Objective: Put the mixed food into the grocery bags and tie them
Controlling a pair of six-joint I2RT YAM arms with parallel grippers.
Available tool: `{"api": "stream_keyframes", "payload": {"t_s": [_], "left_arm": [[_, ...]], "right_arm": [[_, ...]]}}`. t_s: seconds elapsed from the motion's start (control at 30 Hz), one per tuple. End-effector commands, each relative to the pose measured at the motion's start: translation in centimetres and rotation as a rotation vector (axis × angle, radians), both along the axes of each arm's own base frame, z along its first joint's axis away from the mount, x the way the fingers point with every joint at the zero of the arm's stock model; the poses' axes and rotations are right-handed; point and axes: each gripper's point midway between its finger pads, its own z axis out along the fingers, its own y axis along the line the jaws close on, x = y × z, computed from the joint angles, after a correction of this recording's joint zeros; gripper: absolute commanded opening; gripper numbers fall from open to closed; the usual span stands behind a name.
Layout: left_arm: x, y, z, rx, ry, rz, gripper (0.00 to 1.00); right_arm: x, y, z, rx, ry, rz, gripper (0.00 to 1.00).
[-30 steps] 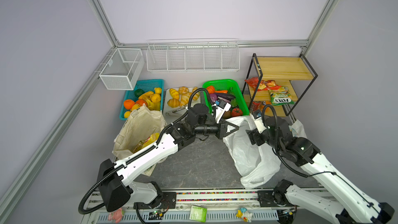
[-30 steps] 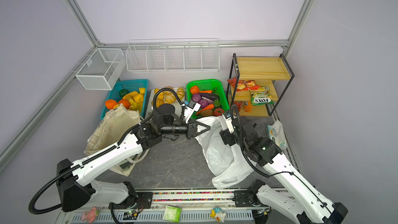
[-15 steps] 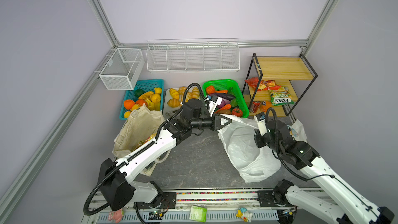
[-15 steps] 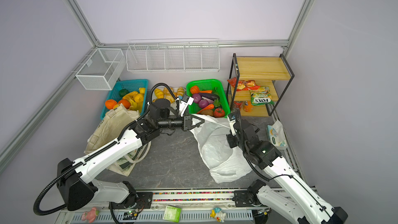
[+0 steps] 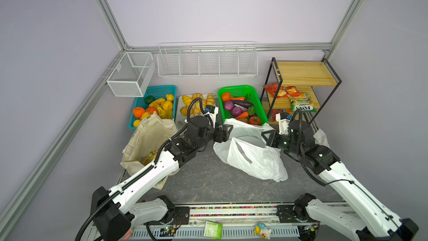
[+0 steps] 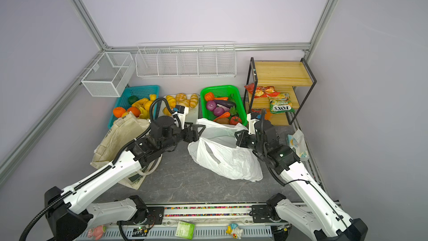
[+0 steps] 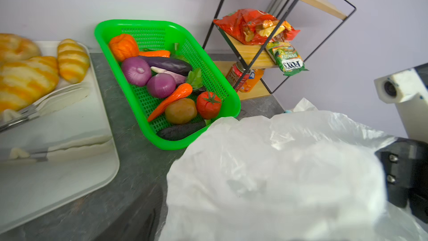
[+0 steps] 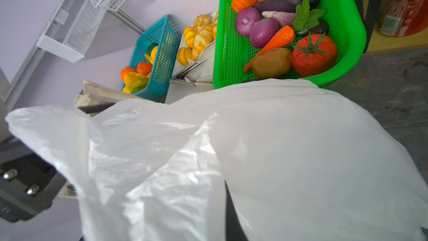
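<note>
Crumpled white bag, slumped cream tote

There's 1 canvas tote, 1 plastic bag, 2 purple onions, 2 carrots, 1 tomato, 1 potato, 2 wire racks & 2 plastic baskets.

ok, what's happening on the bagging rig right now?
The right gripper is shut on the rim of the white plastic bag, which slumps in front of the green basket. The left gripper is open at the bag's opposite edge. The toy vegetables sit in the basket. The canvas tote at the left holds a yellow packet.
</note>
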Motion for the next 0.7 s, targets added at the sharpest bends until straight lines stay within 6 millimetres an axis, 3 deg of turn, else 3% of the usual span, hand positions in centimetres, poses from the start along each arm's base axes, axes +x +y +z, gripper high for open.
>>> {"api": "stream_keyframes", "payload": {"t_s": [0.0,0.07,0.17,0.33,0.37,0.47,0.67], "left_arm": [[0.3,3.7,-0.1,0.043,-0.056,0.144,0.83],[-0.2,5.2,-1.0,0.053,-0.050,0.184,0.86],[-0.9,5.7,-2.4,0.030,0.010,0.166,0.88],[-2.2,4.6,-4.5,-0.086,0.170,0.074,0.88],[-2.5,4.5,-5.0,-0.103,0.190,0.070,0.88],[-3.0,3.9,-6.5,-0.145,0.241,0.050,0.87],[-2.7,2.9,-9.7,-0.134,0.333,0.046,0.85]], "right_arm": [[1.3,0.7,0.8,0.132,0.014,-0.071,0.07],[1.5,0.7,0.8,0.136,0.007,-0.084,0.07],[1.6,0.7,0.8,0.140,-0.003,-0.091,0.07],[1.8,0.5,1.5,0.159,-0.032,-0.113,0.07],[1.7,0.3,0.4,0.148,-0.016,-0.118,0.07],[1.7,0.2,0.6,0.153,-0.032,-0.126,0.07],[1.7,0.1,1.0,0.162,-0.047,-0.130,0.07]]}}
